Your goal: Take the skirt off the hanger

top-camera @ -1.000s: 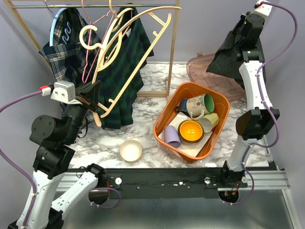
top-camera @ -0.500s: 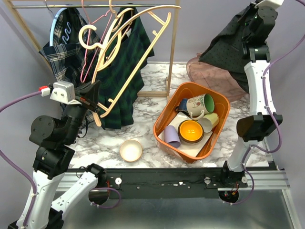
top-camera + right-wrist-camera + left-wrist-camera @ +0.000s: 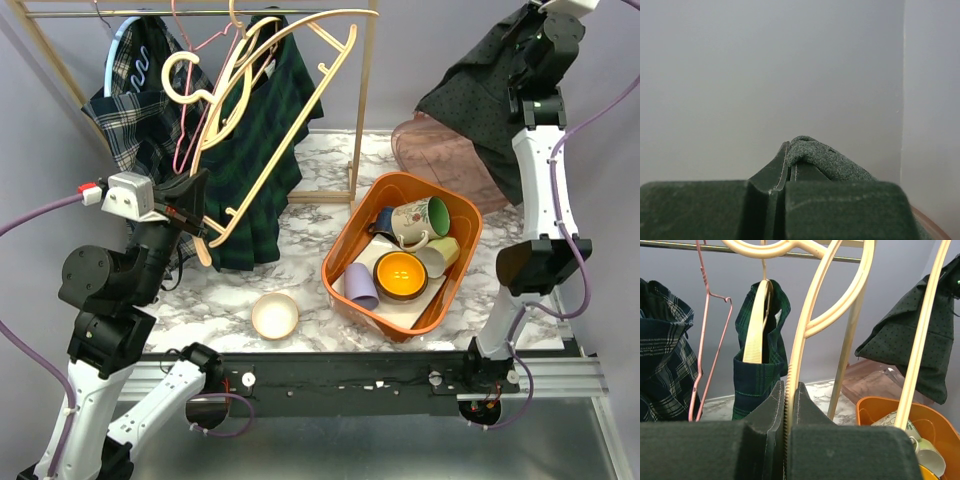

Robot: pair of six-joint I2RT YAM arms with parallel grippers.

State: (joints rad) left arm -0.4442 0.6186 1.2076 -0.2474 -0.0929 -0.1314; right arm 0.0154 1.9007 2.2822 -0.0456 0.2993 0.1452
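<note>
A cream wooden hanger [image 3: 270, 130] is held up bare in my left gripper [image 3: 197, 205], which is shut on one of its shoulder arms. The left wrist view shows the ridged arm [image 3: 805, 325] pinched between the gripper's [image 3: 789, 390] jaws. A dark dotted skirt [image 3: 480, 85] hangs free of the hanger at the top right, held high by my right gripper [image 3: 540, 45]. In the right wrist view a fold of the skirt [image 3: 825, 157] is clamped in the gripper [image 3: 791, 150]. The skirt also shows in the left wrist view [image 3: 912, 335].
A wooden rack [image 3: 362, 100] holds a dark green plaid skirt [image 3: 260, 170], a lighter plaid skirt [image 3: 130, 100] and a pink wire hanger [image 3: 190, 110]. An orange basin [image 3: 350, 245] holds mugs and bowls. A small bowl [image 3: 275, 315] sits in front. A pink see-through bin [image 3: 440, 150] lies under the dotted skirt.
My right gripper has risen and shifted right, carrying the dotted skirt higher above the pink bin. The left gripper and the hanger have barely moved.
</note>
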